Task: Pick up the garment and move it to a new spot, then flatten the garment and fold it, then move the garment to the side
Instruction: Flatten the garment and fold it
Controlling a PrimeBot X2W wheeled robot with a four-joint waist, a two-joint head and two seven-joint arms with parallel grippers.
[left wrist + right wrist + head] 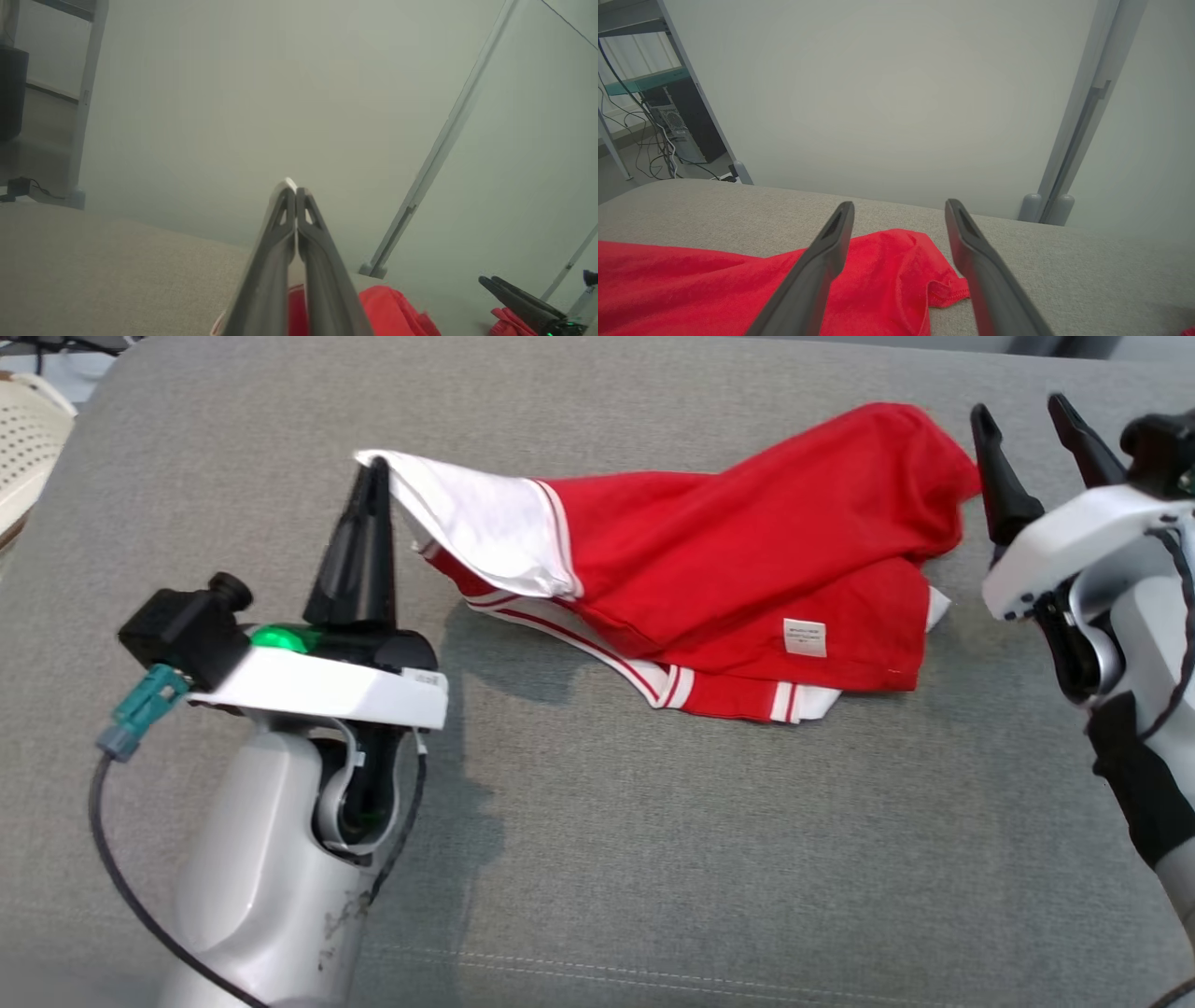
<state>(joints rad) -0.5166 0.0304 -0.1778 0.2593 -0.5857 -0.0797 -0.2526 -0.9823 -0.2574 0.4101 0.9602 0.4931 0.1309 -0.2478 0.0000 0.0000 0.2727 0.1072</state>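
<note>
Garment (747, 551), soft and limp, is pinched at its white sleeve (485, 527) by the left gripper (373, 471); the right gripper (1019, 411), open, should take the red corner (934, 457).

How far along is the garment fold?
Done: nothing clearly; the garment lies bunched on the grey cushion, neither flat nor folded. In hand: left hand shut on its white corner, holding it raised; right hand open beside the red edge. Left: flatten, fold, move aside.

Lab/office-type room: PC tower (689, 119) w/ cables (658, 163), partition panels (887, 93), metal shelving (626, 14).
</note>
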